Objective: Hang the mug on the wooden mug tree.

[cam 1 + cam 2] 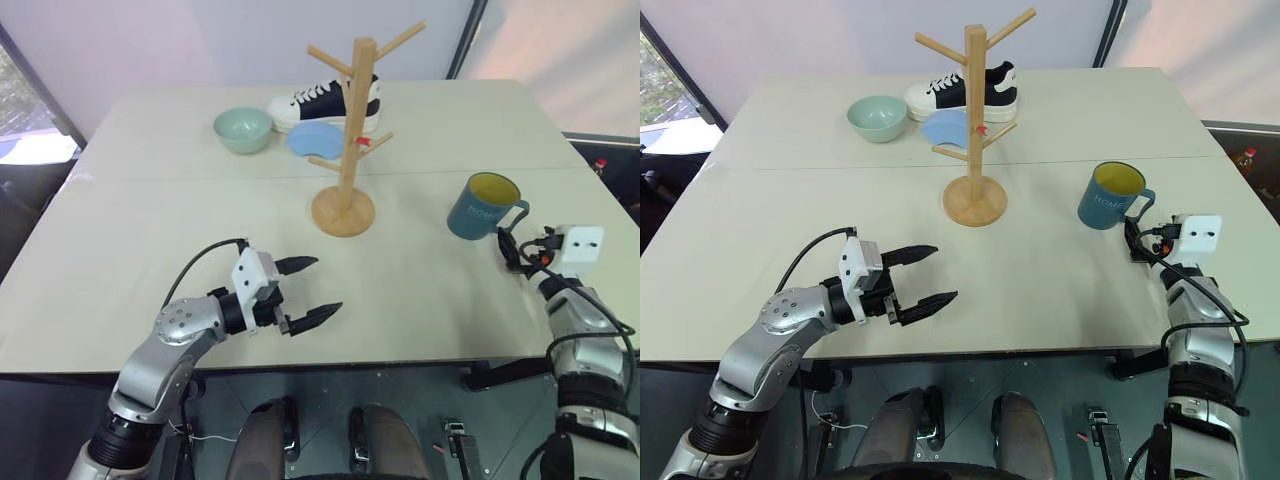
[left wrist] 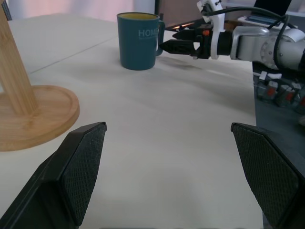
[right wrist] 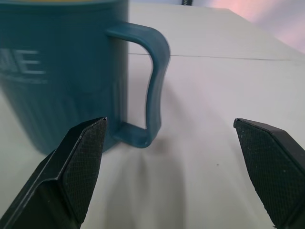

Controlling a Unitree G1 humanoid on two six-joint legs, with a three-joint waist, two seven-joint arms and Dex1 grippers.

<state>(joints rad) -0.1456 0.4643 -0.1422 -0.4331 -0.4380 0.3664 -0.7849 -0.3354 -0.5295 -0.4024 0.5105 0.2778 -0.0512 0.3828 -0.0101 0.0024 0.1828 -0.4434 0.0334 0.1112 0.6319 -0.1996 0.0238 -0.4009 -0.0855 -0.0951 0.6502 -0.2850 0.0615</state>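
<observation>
Setting: a robot test area or lab, not a home; a plain pale table (image 1: 120, 250) stands against bare white partition panels (image 1: 200, 40); unrelated props lie together on it: a sneaker (image 1: 325, 103), a pale green bowl (image 1: 243, 130), a blue plate (image 1: 312, 140).

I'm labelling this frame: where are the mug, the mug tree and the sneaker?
mug (image 1: 480, 212): left eye view, on its teal side wall.
wooden mug tree (image 1: 343, 211): left eye view, on its round base.
sneaker (image 1: 320, 100): left eye view, on its black upper.
</observation>
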